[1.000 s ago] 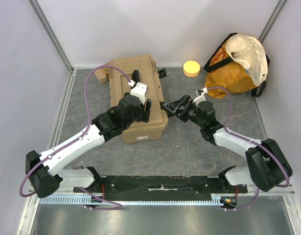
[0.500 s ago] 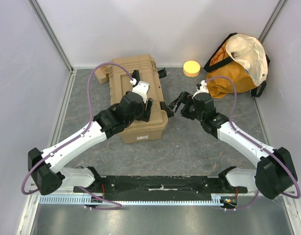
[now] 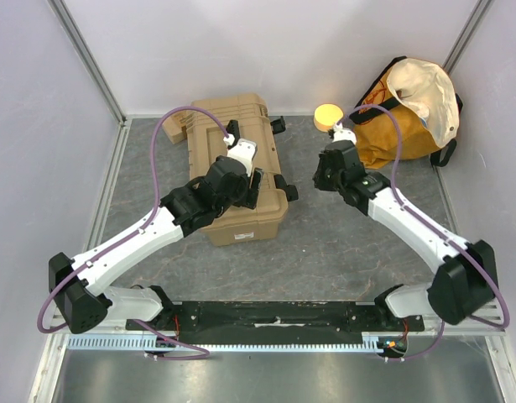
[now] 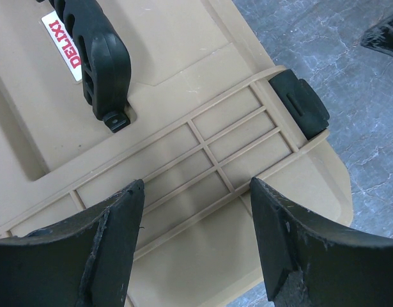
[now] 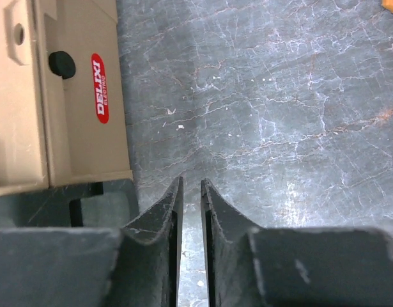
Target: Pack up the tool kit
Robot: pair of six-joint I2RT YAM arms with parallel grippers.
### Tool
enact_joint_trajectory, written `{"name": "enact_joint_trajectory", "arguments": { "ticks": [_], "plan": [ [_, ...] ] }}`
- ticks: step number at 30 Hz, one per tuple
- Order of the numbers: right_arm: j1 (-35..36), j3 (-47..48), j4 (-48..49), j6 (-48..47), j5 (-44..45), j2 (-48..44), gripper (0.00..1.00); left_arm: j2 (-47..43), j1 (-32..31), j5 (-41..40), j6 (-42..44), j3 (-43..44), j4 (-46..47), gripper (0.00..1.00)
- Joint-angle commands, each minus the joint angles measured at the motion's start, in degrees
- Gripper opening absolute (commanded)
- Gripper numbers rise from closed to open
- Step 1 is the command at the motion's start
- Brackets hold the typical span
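On top of the large tan hard-plastic tool kit [image 3: 249, 117], over its ribbed lid panel, hangs the left gripper [image 4: 196, 185]: jaws spread wide, nothing between them, not touching the lid as far as the wrist view shows. The kit lies flat on the grey marbled table top [image 5: 279, 96]. Its black moulded carry handle [image 4: 97, 57] is folded down just beside a red-white label [image 4: 65, 41], on the far side of the left gripper. Its black side latch [image 4: 298, 105] is at the kit's right edge; I cannot tell whether it is snapped shut. To the right of the kit, near it but clear of it, the right gripper [image 5: 191, 182] points down at bare table, fingers almost together with a thin slit, gripping nothing. An orange-yellow cloth bag [image 3: 400, 126] sits well apart to the kit's right, and a small yellow round disc [image 3: 328, 116] lies between the kit and the bag. Handling guess: the shell is rigid and will not flex or crush. It is bulky and likely heavy for one arm. The smooth lid is too wide and slick to pinch. The best hold is the handle bar, once lifted, or the raised ribs and edge lip for pushing or steadying. The latches are small and stiff and probably need a firm fingertip press while the other arm pins the lid. It is not fragile, but it could slide on the smooth table if shoved.
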Motion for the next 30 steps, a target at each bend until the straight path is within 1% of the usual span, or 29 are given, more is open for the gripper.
{"name": "enact_joint_trajectory", "arguments": {
  "ticks": [1, 2, 5, 9, 14, 16, 21, 26, 30],
  "plan": [
    [0.4, 6.3, -5.1, -8.4, 0.0, 7.1, 0.16, 3.7, 0.3, 1.0, -0.3, -3.7, -16.5, 0.73],
    [0.7, 7.2, -5.8, -9.3, -0.1, 9.0, 0.13, 3.9, 0.3, 0.8, -0.1, -3.7, -16.7, 0.73],
    [1.5, 9.5, -6.2, -12.5, -1.7, 13.0, 0.07, 4.5, 0.3, 1.3, 0.3, -4.0, -16.7, 0.72],
    [2.9, 12.5, -5.5, -17.3, -7.0, 17.8, 0.04, 5.4, 0.3, 3.4, 0.7, -4.3, -16.7, 0.71],
    [4.7, 14.6, -3.9, -21.9, -16.4, 21.6, 0.04, 6.9, 0.2, 7.6, 0.4, -5.0, -16.7, 0.68],
    [5.3, 14.0, -2.2, -22.2, -19.4, 22.2, 0.03, 7.1, 0.2, 10.2, 0.1, -5.9, -16.1, 0.66],
    [5.6, 8.5, 6.1, -19.9, -27.2, 21.8, 0.03, 7.3, 0.3, 18.4, -2.1, -9.3, -13.4, 0.64],
    [5.8, 5.3, 11.6, -18.7, -29.6, 21.8, 0.02, 7.8, 0.2, 28.3, -4.5, -14.7, -8.3, 0.60],
    [5.9, 2.5, 16.6, -17.4, -31.1, 21.0, 0.02, 7.8, 0.2, 30.6, -6.4, -19.8, -5.8, 0.58]
  ]
}}
